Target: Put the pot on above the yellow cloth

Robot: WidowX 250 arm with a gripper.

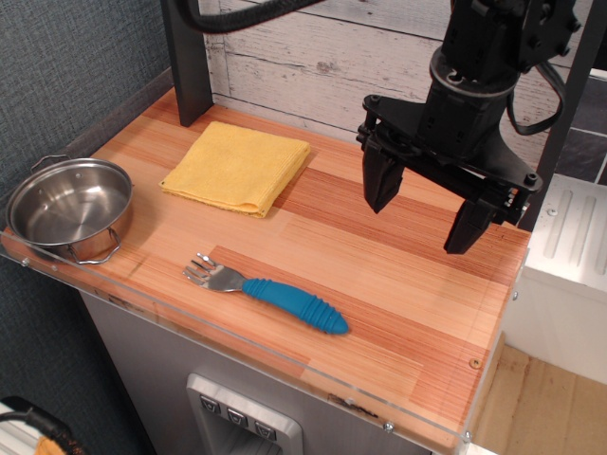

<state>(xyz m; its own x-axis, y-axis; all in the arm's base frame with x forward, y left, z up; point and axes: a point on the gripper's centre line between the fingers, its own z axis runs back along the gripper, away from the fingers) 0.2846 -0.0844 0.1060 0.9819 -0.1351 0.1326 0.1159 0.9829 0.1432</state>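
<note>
The gripper hangs at about three o'clock over the table, jaws spread wide and holding nothing. The pot sits at nine o'clock by the table's edge, well apart from it; the yellow cloth lies at eleven o'clock, bare. A blue-handled fork rests near six. To do this well, it probably should cross above the fork, descend over the pot's rim, and pinch one wall squarely.
</note>
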